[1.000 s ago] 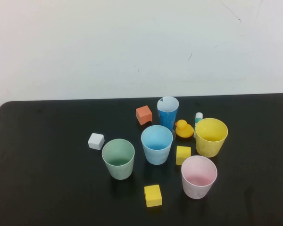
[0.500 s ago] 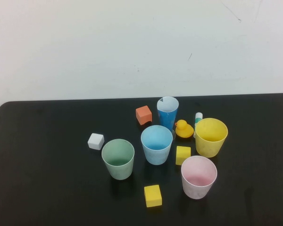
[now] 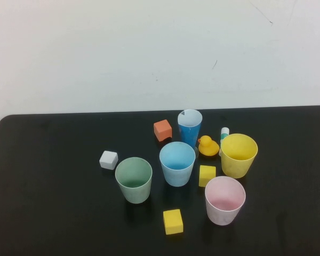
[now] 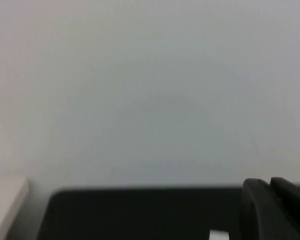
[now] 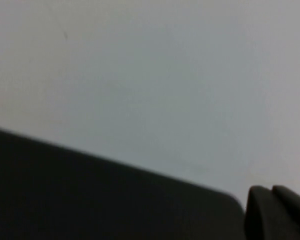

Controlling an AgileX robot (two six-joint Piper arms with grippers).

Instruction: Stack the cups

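Note:
Four wide cups stand upright and apart on the black table [image 3: 48, 176] in the high view: mint green [image 3: 134, 180], light blue [image 3: 177, 163], pink [image 3: 224, 200] and yellow [image 3: 238, 154]. Neither arm shows in the high view. My left gripper [image 4: 269, 182] shows only in the left wrist view, its two dark fingers pressed together, empty, above the table's left part. My right gripper [image 5: 271, 189] shows only in the right wrist view, its fingers together, empty, near a table corner. No cup shows in either wrist view.
A narrow dark blue cup [image 3: 190, 127] stands behind the light blue one. Around the cups lie an orange cube [image 3: 162, 130], a white cube [image 3: 109, 160], two yellow cubes [image 3: 207, 175] [image 3: 173, 221], a rubber duck [image 3: 207, 145] and a small tube [image 3: 224, 133].

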